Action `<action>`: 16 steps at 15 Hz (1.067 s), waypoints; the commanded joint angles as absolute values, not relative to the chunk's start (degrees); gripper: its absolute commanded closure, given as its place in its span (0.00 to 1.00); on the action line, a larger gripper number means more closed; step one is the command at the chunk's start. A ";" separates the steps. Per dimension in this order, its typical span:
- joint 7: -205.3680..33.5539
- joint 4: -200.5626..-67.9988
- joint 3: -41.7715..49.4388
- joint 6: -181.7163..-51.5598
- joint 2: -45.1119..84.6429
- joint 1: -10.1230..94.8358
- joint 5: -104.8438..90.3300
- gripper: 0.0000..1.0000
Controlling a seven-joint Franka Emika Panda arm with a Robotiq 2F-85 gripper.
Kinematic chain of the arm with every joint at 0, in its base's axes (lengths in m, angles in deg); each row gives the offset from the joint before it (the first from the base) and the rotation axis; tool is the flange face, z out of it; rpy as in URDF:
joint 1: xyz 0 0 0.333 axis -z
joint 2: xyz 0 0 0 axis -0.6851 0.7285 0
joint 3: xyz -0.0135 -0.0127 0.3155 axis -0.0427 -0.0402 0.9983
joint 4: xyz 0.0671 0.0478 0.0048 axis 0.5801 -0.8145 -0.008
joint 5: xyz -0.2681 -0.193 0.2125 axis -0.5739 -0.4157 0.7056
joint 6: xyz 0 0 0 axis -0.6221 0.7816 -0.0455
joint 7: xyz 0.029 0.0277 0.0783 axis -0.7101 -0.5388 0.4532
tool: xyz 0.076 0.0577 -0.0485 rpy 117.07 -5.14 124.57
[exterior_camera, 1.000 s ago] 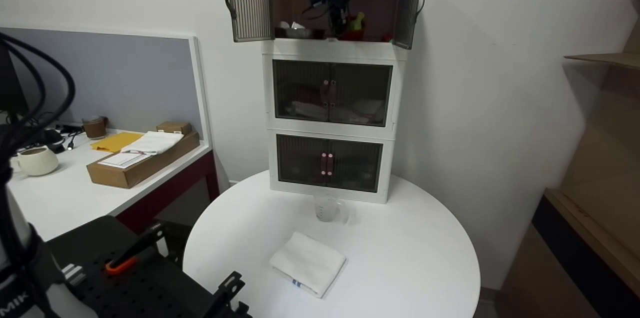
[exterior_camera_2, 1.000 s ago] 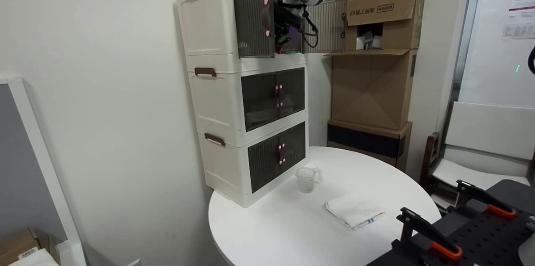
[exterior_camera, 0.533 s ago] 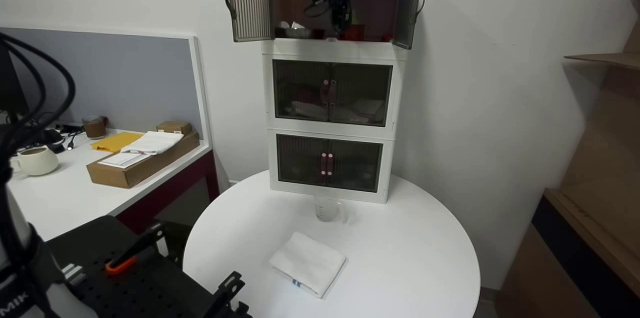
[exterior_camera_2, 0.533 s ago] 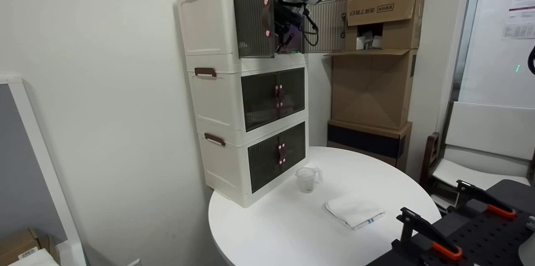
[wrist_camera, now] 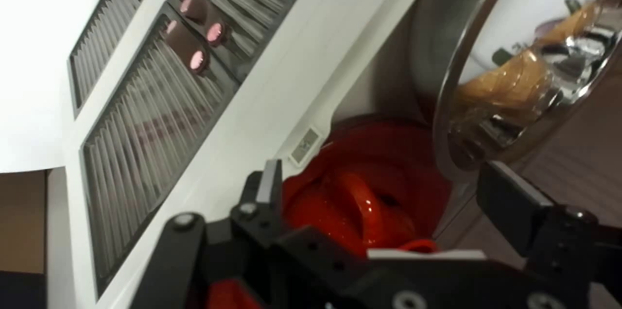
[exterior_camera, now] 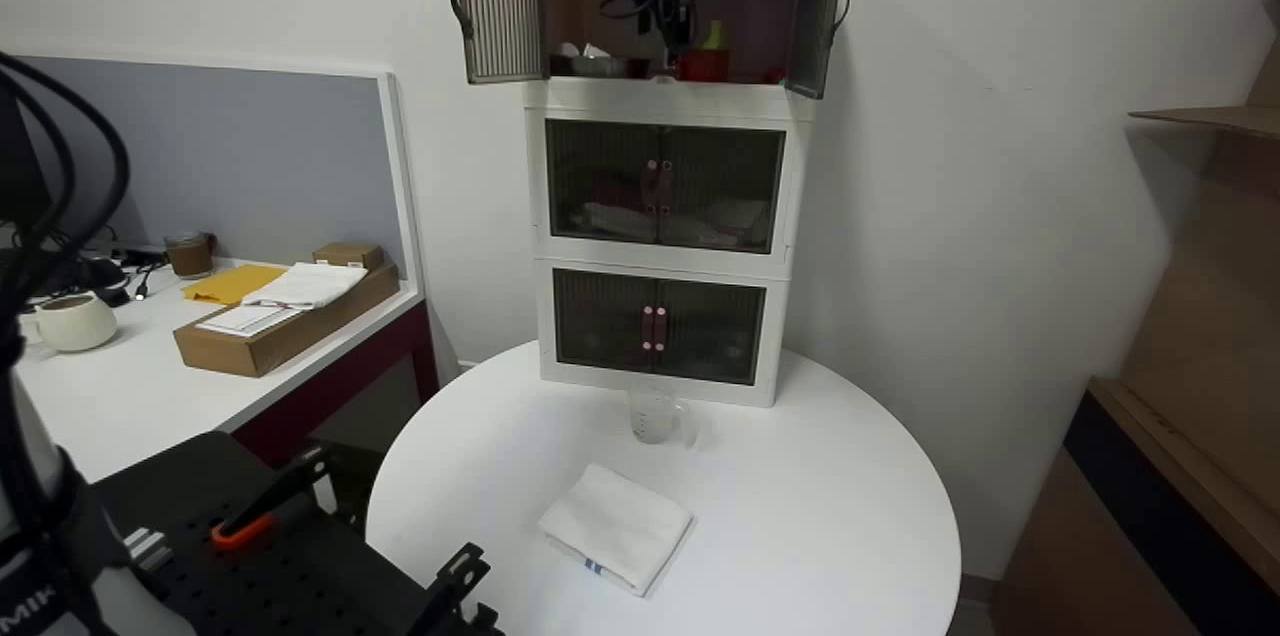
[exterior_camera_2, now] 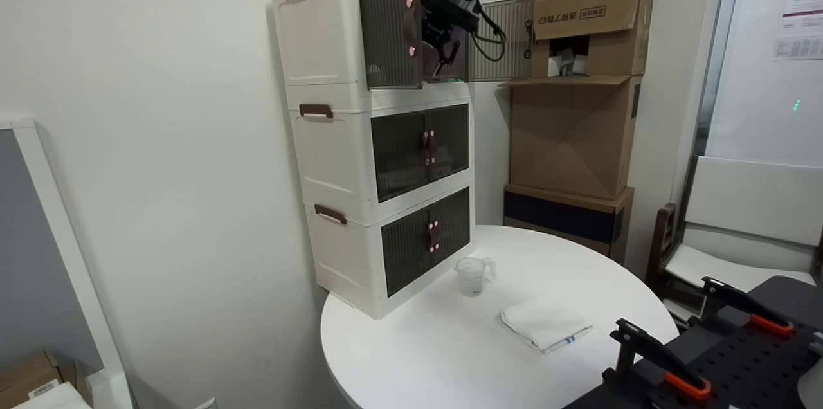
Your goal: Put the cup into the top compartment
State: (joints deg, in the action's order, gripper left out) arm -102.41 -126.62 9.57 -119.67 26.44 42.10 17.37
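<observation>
The red cup [exterior_camera: 705, 66], with a green-yellow thing [exterior_camera: 714, 34] sticking up from it, stands upright in the top compartment [exterior_camera: 757, 1], right of centre. In the other angle, an open door hides it. My gripper [exterior_camera: 672, 44] hangs in the compartment's mouth, left of the cup and apart from it. In the wrist view the gripper [wrist_camera: 388, 186] is open wide, nothing gripped. Below its fingers shows a shiny red piece with a looped handle [wrist_camera: 362, 202] in a dark red bowl. I cannot tell whether a red patch [wrist_camera: 231, 295] behind the gripper's linkage is the cup.
A ribbed door [exterior_camera: 497, 1] and its twin [exterior_camera: 820, 6] swing outward on both sides of the arm. A metal bowl [wrist_camera: 457, 66] holding a white dish lies close to one finger. Below, a translucent measuring cup [exterior_camera_2: 472, 277] and folded cloth [exterior_camera_2: 543, 325] rest on the round table.
A second ago my gripper was at the cup's rim and the cup stood about as high as now. The fingers have spread and the arm has drawn back, up and left.
</observation>
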 commanded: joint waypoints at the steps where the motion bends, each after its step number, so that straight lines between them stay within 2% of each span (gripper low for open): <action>1: -93.81 -140.70 10.01 -117.89 15.19 43.53 16.42 0.00; 7: -82.34 -159.82 7.08 -114.56 3.80 45.07 7.00 0.00; 12: -75.48 -175.18 3.86 -116.08 2.05 47.81 -1.34 0.00; 14: -73.54 -179.60 2.66 -118.16 1.98 48.87 -4.10 0.00; 15: -75.59 -174.55 3.30 -115.80 4.51 48.19 -1.78 0.00; 16: -74.75 -176.73 2.83 -117.01 4.50 48.66 -2.62 0.00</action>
State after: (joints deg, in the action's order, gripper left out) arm -74.70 -176.93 2.90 -117.22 4.51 48.77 -2.65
